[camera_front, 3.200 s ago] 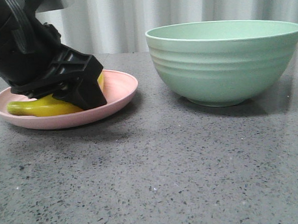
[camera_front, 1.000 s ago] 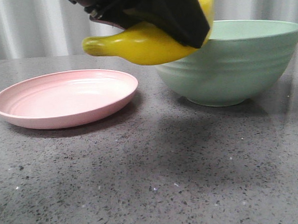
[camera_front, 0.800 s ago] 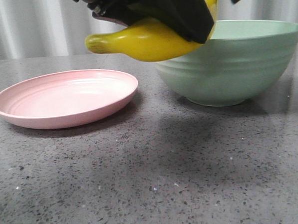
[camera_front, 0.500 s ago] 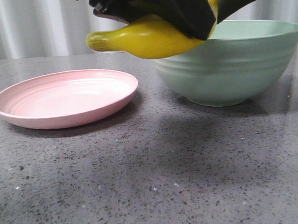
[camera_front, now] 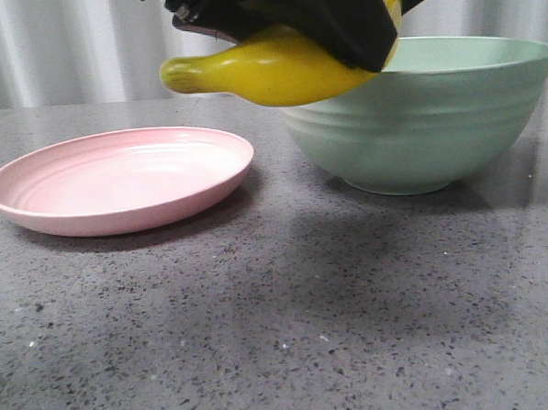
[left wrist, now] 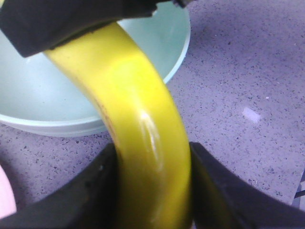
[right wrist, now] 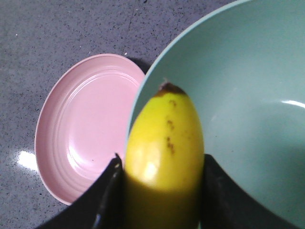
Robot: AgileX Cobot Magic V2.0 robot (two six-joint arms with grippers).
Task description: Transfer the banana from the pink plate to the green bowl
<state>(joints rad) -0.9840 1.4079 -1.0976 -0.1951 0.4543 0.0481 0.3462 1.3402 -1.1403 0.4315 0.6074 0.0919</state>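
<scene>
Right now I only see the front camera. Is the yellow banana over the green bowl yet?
Observer: Partly. In the right wrist view, the dark tip of the glossy yellow curved plastic banana reaches past the rim of the deep sage-green ridged bowl.
Operator: Who's holding it?
Observer: The left wrist view shows the left fingers squeezing it from both sides.
Operator: And the right?
Observer: The right fingers sit either side near the tip; I can't tell if they're pinching.

No readable text, label, brand, number or sign shows in any view. The pink plate (camera_front: 35, 208) and the green bowl (camera_front: 417, 133) both carry plain, unmarked surfaces.
</scene>
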